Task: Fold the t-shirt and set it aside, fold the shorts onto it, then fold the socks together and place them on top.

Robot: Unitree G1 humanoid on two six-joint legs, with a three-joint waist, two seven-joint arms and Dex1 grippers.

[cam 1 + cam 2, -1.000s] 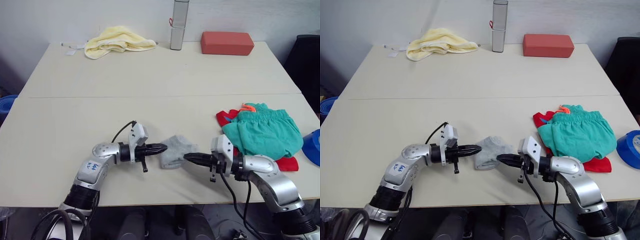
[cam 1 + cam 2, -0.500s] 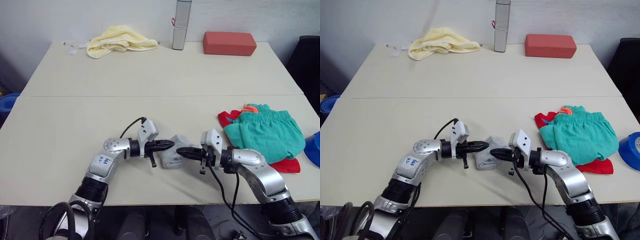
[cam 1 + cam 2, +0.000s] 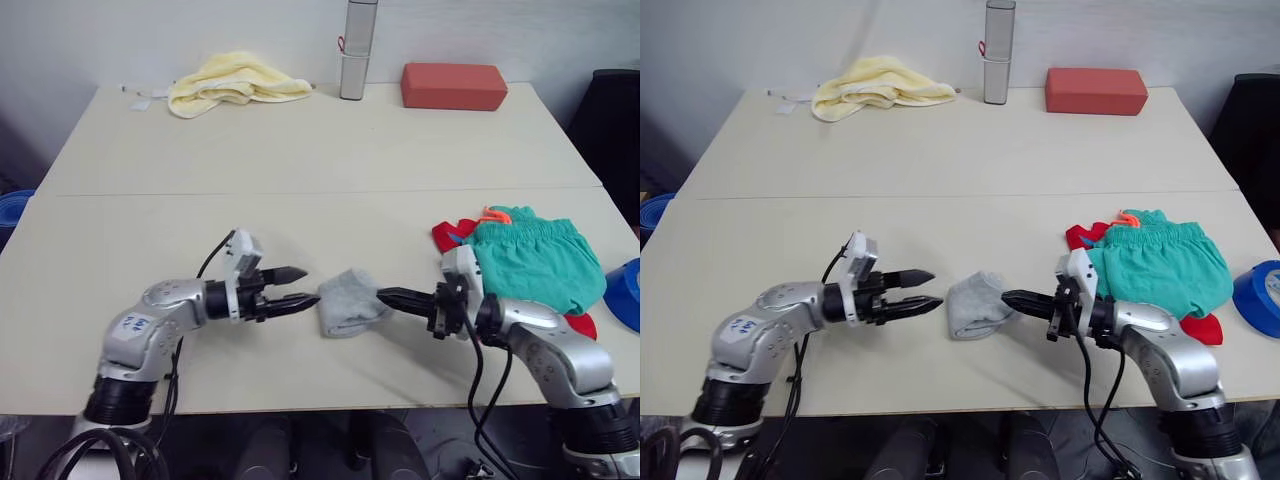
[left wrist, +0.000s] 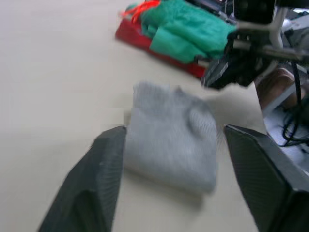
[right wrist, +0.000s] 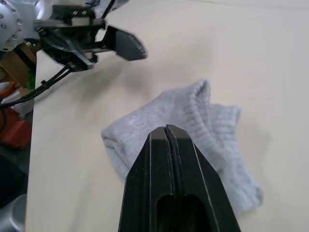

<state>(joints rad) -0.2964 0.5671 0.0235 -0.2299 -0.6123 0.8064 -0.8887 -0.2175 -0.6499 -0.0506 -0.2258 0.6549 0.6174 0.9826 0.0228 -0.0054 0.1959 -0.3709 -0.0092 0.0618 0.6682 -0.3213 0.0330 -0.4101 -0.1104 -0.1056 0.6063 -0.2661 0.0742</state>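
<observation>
Lying near the front edge of the tabletop (image 3: 300, 140), about midway along it, the grey socks (image 3: 345, 301) form one loosely folded bundle between the two tools. On the left side, the left tool (image 3: 293, 291) points at the bundle with its two fingers spread apart, its tips just short of the bundle's near end and holding nothing. Across the bundle, the right tool (image 3: 388, 296) has its fingers pressed together, empty, its tip at or just touching the opposite end; the right wrist view shows the shut fingers over the sock's ribbed cuff. The bundle's long axis seems to run roughly from the back of the tabletop toward the front edge, across the line joining the two tools. Toward the right edge sit the teal shorts (image 3: 530, 262), folded on top of the red t-shirt (image 3: 452, 236), so the socks must travel rightward; the right arm is judged nearer that stack.
</observation>
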